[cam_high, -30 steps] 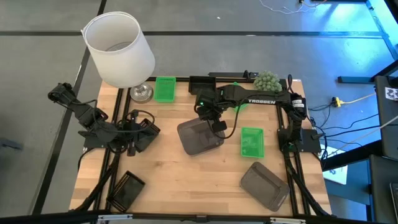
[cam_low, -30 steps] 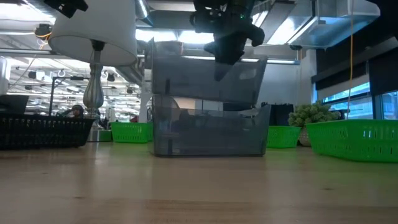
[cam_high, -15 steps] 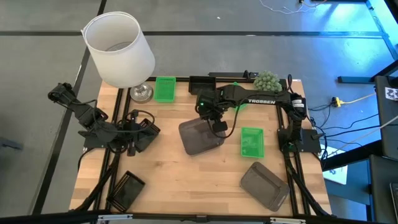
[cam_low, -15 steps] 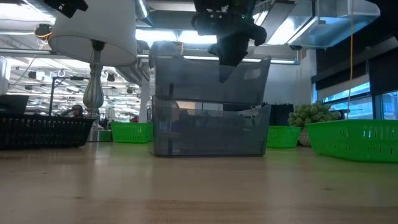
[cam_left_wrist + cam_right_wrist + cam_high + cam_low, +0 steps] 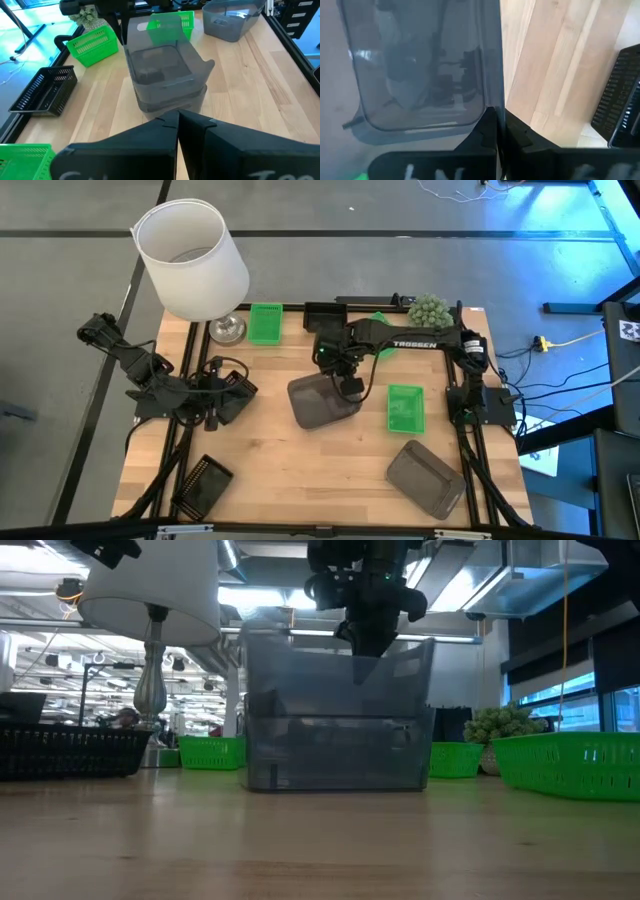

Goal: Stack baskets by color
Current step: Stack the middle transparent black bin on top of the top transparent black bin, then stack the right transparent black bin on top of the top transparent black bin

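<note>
Two smoky grey baskets are nested mid-table, the upper one sunk into the lower one. My right gripper stands over their far side, shut on the upper basket. A third grey basket rests on its bottom near the front right. Green baskets sit at the far side and to the right of the stack. Black baskets lie at the front left and at the far edge. My left gripper is shut and waits at the left, pointing at the stack. My right gripper pinches the upper grey basket's wall on the far side, near a corner, with one finger inside the basket and one outside. The fingers point down from above. The basket sits about level inside the lower basket, its rim above the lower rim.
A white lampshade on a metal stand rises over the far left corner. A round green plant ball sits at the far right. Bare wood shows at the front middle.
My right gripper has gone down with the upper grey basket. The basket first stood high and slightly tilted above the lower one. It has sunk deeper into the lower basket and now sits level.
</note>
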